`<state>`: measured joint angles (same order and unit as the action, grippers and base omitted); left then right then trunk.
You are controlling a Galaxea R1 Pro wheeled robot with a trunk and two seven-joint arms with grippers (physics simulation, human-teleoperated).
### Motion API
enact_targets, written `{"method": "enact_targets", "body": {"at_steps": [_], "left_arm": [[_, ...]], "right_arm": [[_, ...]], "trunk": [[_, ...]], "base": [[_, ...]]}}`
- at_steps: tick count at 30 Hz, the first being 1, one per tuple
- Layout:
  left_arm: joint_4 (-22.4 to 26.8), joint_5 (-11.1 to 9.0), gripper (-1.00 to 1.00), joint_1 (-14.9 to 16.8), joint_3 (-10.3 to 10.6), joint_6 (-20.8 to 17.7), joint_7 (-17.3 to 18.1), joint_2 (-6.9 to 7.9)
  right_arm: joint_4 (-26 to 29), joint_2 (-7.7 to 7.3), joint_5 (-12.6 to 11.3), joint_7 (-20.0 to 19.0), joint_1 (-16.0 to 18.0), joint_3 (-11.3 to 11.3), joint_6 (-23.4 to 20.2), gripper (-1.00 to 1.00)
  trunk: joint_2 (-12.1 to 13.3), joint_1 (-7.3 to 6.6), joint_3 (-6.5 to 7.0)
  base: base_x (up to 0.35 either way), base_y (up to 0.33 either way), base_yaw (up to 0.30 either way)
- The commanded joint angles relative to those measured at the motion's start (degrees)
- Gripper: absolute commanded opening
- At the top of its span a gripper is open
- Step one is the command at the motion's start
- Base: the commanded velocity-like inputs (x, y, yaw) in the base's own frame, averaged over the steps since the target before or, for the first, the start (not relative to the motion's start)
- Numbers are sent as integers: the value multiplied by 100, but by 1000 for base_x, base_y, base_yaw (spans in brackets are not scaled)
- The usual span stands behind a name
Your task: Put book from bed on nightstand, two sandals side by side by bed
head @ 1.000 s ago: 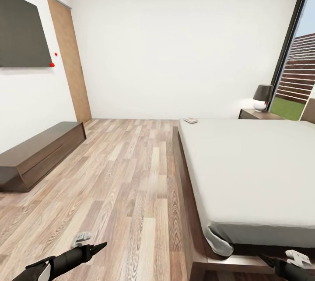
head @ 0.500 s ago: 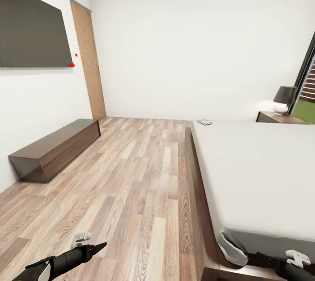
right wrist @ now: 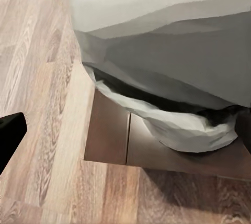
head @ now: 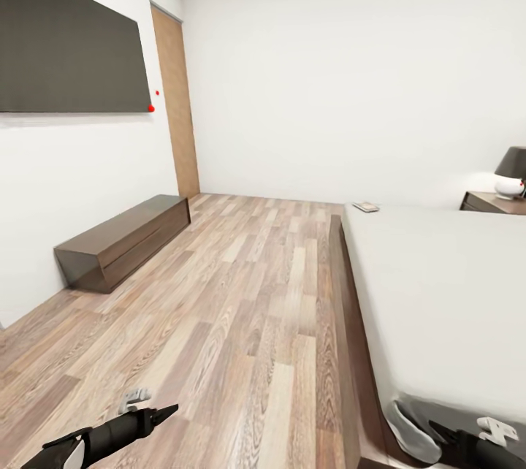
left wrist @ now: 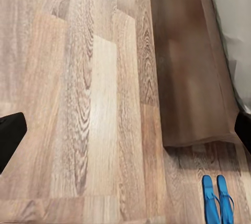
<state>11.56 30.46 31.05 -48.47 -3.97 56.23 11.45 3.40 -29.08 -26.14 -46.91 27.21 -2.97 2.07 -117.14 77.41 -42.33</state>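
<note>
The book (head: 365, 206) lies flat on the far corner of the bed (head: 446, 286), on the grey mattress. The nightstand (head: 493, 201) stands just past that end of the bed, with a lamp (head: 510, 171) on top. The two sandals (left wrist: 217, 199) lie side by side on the wood floor (head: 241, 308), near the corner of the bed's brown frame. The left gripper (head: 157, 414) hangs low over the floor with its fingers spread and nothing in them. The right gripper (head: 447, 434) is down by the near corner of the bed, spread too. A long low cabinet (head: 120, 239) sits by the wall under a dark screen (head: 69, 52), next to a brown door (head: 177, 104)
</note>
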Motion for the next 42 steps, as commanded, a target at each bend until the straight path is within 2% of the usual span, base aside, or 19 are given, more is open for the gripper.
{"method": "enact_targets", "body": {"at_steps": [1,42], "left_arm": [[4,38,100,6,-49,-42,29,-3],[4,38,100,6,-49,-42,29,-3]], "right_arm": [[-6,-2,30,-20,3,-29,21,100],[-6,4,30,-20,3,-29,21,100]], "trunk": [[-3,-1,-6],[-3,-1,-6]], "base": [[0,0,209],[0,0,161]]}}
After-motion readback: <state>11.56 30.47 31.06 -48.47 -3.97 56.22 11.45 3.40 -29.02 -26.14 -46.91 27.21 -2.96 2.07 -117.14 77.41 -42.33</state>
